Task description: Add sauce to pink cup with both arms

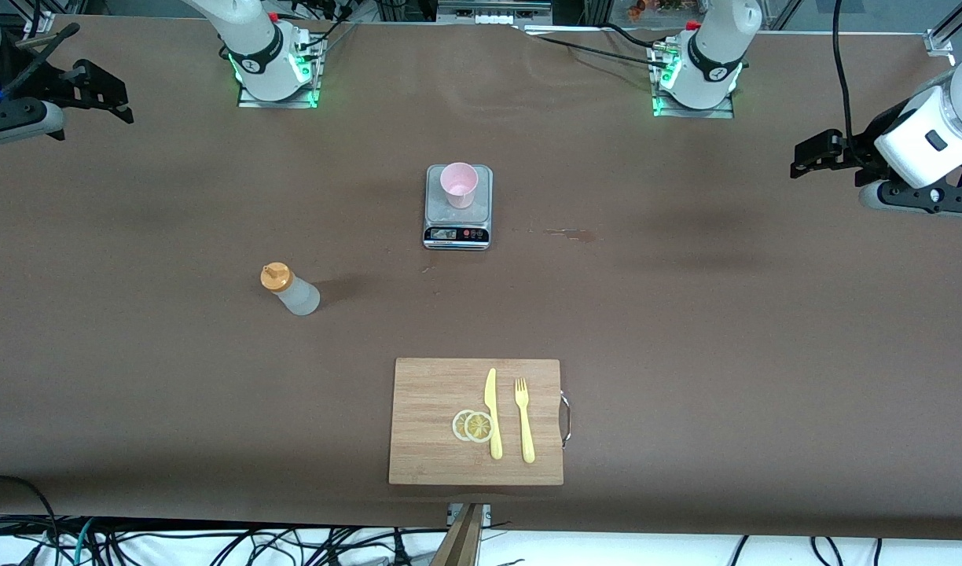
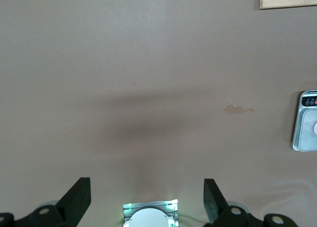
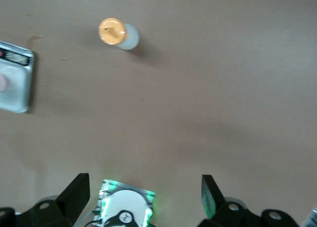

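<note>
The pink cup stands upright on a silver scale at mid-table. The sauce bottle, whitish with an orange cap, stands on the table nearer to the front camera than the scale, toward the right arm's end. It also shows in the right wrist view. My right gripper is open and empty, held high over the right arm's end of the table. My left gripper is open and empty, held high over the left arm's end. Both wrist views show wide-apart fingers, left and right.
A wooden cutting board lies near the table's front edge, carrying a yellow knife, a yellow fork and two lemon slices. A small stain marks the brown table beside the scale.
</note>
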{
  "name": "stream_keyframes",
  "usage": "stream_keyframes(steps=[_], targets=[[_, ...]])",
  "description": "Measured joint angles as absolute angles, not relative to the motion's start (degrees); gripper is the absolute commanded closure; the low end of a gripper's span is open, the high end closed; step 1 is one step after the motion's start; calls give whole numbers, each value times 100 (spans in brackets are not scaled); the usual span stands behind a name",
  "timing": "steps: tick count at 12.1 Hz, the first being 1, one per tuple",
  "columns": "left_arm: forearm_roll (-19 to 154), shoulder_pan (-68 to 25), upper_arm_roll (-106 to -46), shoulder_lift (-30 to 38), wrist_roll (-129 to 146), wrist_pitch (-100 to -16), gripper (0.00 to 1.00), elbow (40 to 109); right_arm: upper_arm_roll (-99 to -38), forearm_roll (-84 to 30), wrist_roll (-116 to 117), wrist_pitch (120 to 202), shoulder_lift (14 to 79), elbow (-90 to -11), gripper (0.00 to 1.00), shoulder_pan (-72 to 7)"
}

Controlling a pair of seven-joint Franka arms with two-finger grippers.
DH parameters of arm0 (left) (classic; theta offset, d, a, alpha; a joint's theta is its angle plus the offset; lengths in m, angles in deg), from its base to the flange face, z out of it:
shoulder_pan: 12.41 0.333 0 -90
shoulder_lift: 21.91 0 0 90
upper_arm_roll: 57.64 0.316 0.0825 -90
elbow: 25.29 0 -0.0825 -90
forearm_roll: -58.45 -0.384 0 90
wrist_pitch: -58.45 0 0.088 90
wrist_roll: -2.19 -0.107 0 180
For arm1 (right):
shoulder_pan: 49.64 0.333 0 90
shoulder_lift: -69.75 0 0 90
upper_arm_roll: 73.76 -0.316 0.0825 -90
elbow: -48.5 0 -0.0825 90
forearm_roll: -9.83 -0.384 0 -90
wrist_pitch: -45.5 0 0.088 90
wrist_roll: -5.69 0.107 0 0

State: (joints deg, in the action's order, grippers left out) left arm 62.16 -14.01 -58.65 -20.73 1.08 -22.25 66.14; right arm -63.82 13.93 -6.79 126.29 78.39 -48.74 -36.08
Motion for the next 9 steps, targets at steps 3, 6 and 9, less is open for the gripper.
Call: stream_keyframes(steps=[3, 6, 9], targets=[[6216, -1401, -5865, -2073, 108, -2225, 0, 6614, -6395, 1422, -619, 12732, 7835, -4863, 0, -3604], [6216, -1401, -5865, -2073, 108, -2225, 0, 6614, -6389, 1202, -585, 12762, 7836, -4846, 0, -3605], [6216, -1401, -5865, -2072, 108, -2225, 0, 6614, -6370, 1161, -569, 12767, 7836, -4830, 0, -3605]])
